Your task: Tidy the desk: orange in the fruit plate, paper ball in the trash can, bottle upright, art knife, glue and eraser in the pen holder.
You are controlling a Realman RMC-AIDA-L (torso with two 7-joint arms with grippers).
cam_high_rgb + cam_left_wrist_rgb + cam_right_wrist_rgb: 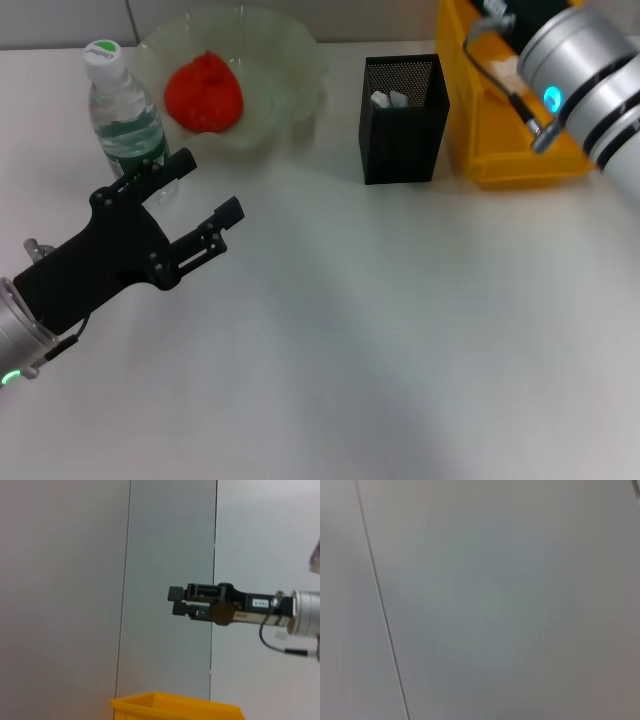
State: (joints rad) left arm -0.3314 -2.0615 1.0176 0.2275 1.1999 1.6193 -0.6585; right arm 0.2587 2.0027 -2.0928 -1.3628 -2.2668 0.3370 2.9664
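Bottle (124, 112) upright just beyond L gripper (212, 188), jaws apart.

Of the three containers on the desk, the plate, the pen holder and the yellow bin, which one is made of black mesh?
The pen holder, the square black mesh box standing between the pale fruit plate and the solid yellow bin.

The head camera looks steeply down on the desk (400, 330); the left wrist camera faces level toward the wall (65, 580), sharing the yellow bin (520, 165) at the bottom of its view; the right wrist camera faces only wall.
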